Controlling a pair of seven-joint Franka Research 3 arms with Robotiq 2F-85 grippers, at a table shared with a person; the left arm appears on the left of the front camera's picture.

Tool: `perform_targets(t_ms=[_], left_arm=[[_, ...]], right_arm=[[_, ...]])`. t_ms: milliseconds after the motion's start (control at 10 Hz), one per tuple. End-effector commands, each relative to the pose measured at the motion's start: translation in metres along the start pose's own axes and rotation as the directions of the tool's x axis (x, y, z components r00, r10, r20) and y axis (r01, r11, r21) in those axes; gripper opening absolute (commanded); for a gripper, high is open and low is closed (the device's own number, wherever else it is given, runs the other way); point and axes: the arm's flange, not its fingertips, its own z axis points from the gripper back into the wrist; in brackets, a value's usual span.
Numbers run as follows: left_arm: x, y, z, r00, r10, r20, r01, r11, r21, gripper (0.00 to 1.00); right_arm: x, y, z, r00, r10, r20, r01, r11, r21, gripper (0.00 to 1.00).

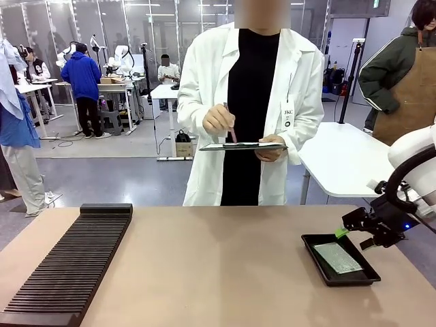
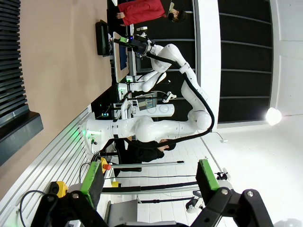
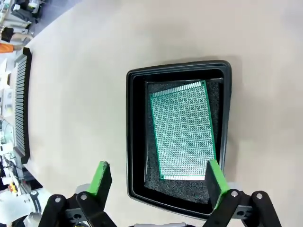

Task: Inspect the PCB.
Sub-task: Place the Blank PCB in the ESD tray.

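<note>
The PCB (image 3: 183, 131) is found lying flat inside the shallow black tray (image 3: 136, 142), resting on the tray's dark floor and set slightly askew to its walls. All four edges of the board are seen to lie within the tray, with its pale dotted face turned upward. In the front view the tray (image 1: 320, 262) is placed on the tan table (image 1: 218, 266), and the board (image 1: 337, 258) is seen within it.

The right gripper (image 3: 156, 182) is held above the tray's near end with its jaws spread wide; nothing is held between the green pads (image 3: 100, 177), and the board is not touched. In the front view the same gripper (image 1: 340, 233) is observed just over the tray's far edge.

The left gripper (image 2: 149, 179) is seen with its fingers set wide apart and empty, away from the tray.

A ribbed black rack (image 1: 68, 262) is located well apart from the tray, at the opposite side of the table. Beyond the tray, across the table, a person in a white coat is noted holding a clipboard (image 1: 242, 146) and a pen (image 1: 230, 129).
</note>
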Motion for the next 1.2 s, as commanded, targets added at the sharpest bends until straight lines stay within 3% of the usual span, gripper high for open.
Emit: perform_targets(t_ms=[0, 200, 300, 1100], left_arm=[[0.001, -0.002, 0.0, 1.0, 0.015, 0.002, -0.015, 1.0, 0.007, 1.0], [0.001, -0.002, 0.0, 1.0, 0.015, 0.002, -0.015, 1.0, 0.007, 1.0], [0.001, -0.002, 0.0, 1.0, 0.015, 0.002, -0.015, 1.0, 0.007, 1.0], [0.001, -0.002, 0.0, 1.0, 0.015, 0.002, -0.015, 1.0, 0.007, 1.0]], right_arm=[[-0.005, 0.008, 0.005, 1.0, -0.021, 0.003, 0.021, 0.999, -0.032, 1.0], [-0.003, 0.0, -0.01, 0.997, -0.08, 0.005, 0.08, 0.996, -0.043, 1.0], [-0.002, 0.003, 0.003, 1.0, -0.002, 0.009, 0.002, 1.0, -0.004, 1.0], [-0.002, 0.003, 0.003, 1.0, -0.002, 0.009, 0.002, 1.0, -0.004, 1.0]])
